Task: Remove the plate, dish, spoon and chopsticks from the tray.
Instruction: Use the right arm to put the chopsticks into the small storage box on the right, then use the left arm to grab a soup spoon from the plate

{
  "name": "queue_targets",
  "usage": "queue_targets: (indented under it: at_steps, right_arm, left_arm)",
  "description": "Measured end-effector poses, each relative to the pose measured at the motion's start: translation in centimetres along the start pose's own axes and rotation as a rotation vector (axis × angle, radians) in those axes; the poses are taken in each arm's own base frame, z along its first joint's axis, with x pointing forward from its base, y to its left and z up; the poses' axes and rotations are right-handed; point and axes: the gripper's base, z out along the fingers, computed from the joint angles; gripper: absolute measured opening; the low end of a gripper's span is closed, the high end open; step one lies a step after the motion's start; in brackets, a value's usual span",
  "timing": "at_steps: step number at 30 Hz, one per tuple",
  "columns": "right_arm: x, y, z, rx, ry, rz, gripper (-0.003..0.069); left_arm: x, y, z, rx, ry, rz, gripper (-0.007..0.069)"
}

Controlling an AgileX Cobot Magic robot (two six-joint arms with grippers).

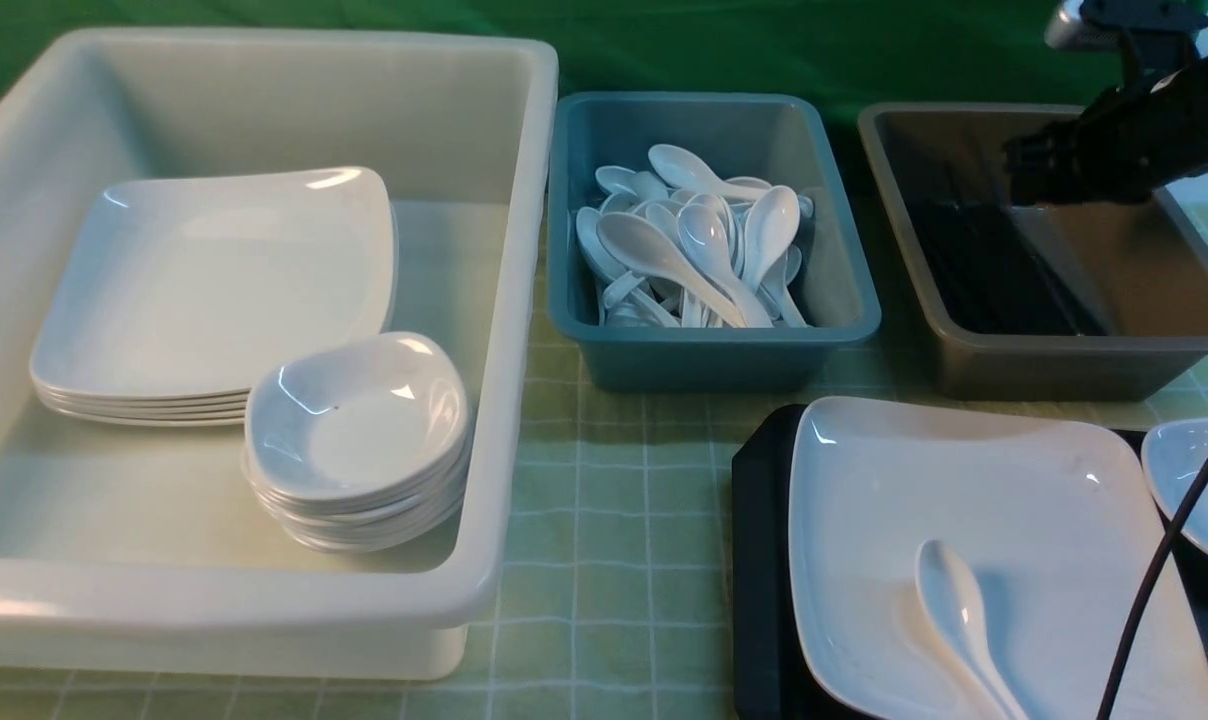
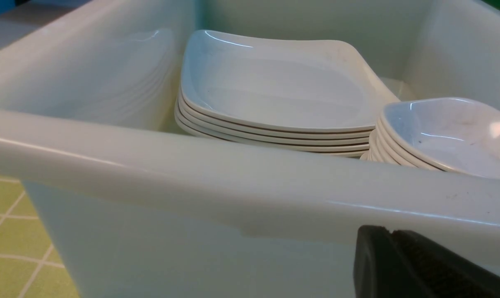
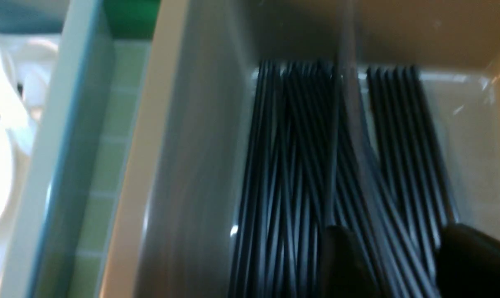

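Black right end effector (image 3: 399,256) stands wide over the brown tub (image 1: 1094,360), above many black chopsticks (image 3: 299,186); the left end effector (image 2: 393,244) is narrow, just beside the white tub (image 2: 192,165). Nearer on the desk (image 1: 604,540), the spoon (image 1: 959,610) lies on the plate (image 1: 964,470), which rests on the black tray (image 1: 759,560); a small dish (image 1: 1199,490) sits beside it.

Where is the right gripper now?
In the front view, the right gripper is at the far right, over the brown tub that holds black sticks.
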Motion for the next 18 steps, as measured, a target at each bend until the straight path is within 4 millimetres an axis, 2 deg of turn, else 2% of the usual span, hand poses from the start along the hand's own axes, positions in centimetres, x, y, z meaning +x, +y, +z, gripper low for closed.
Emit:
queue_targets:
  at_steps: [2, 4, 6, 7, 9, 11, 14, 15, 16, 17, 18]
  right_arm:
    - [0.0, 0.2, -0.7, -0.008, 0.026, -0.007, 0.0357]
    - [0.1, 0.4, -1.4, -0.014, 0.06, -0.018, 0.034]
    - [-0.5, 1.1, -4.3, -0.022, 0.112, -0.065, 0.022]
    - [-0.4, 1.1, -4.4, -0.024, 0.122, -0.069, 0.022]
    - [-0.8, 2.1, -8.3, -0.054, 0.191, -0.132, 0.0075]
    - [-0.9, 2.8, -11.5, -0.069, 0.221, -0.16, 0.0025]
    - [-0.6, 3.6, -15.4, -0.066, 0.203, -0.171, 0.0008]
    - [-0.4, 3.8, -16.1, -0.064, 0.202, -0.167, 0.0007]
    - [0.0, 4.1, -18.0, -0.062, 0.184, -0.159, 0.0007]
    - [0.1, 4.2, -18.2, -0.062, 0.181, -0.159, 0.0007]
    - [0.8, 4.5, -19.8, -0.06, 0.174, -0.152, 0.0007]
  left_arm:
    - [0.0, 0.0, 0.0, 0.0, 0.0, 0.0, 0.0031]
    - [0.0, 0.0, 0.0, 0.0, 0.0, 0.0, 0.0033]
    - [0.0, 0.0, 0.0, 0.0, 0.0, 0.0, 0.0036]
    - [0.0, 0.0, 0.0, 0.0, 0.0, 0.0, 0.0036]
    - [0.0, 0.0, 0.0, 0.0, 0.0, 0.0, 0.0036]
    - [0.0, 0.0, 0.0, 0.0, 0.0, 0.0, 0.0036]
    - [0.0, 0.0, 0.0, 0.0, 0.0, 0.0, 0.0036]
    - [0.0, 0.0, 0.0, 0.0, 0.0, 0.0, 0.0036]
    - [0.0, 0.0, 0.0, 0.0, 0.0, 0.0, 0.0036]
    - [0.0, 0.0, 0.0, 0.0, 0.0, 0.0, 0.0037]
    - [0.0, 0.0, 0.0, 0.0, 0.0, 0.0, 0.0038]
